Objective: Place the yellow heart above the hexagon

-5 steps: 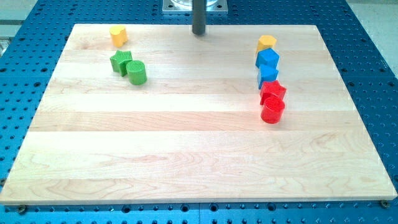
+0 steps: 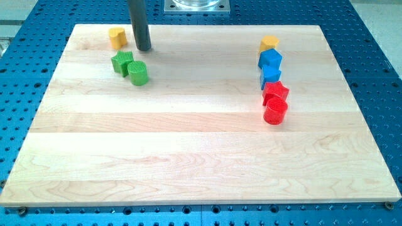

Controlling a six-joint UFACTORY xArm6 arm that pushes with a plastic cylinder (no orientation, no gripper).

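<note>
Showing wooden board from above | my tip (image 2: 144, 48) swung from top-centre to just right of yellow heart (image 2: 117, 36), top-left, apart | yellow hexagon (image 2: 269, 43) far right | no hand, rod only, grasps nothing | heart barely nudged, long push ahead

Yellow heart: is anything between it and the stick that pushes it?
No. My tip sits just to the view's right of the yellow heart, with only bare board between them. The green blocks lie lower in the view, out of that gap.
</note>
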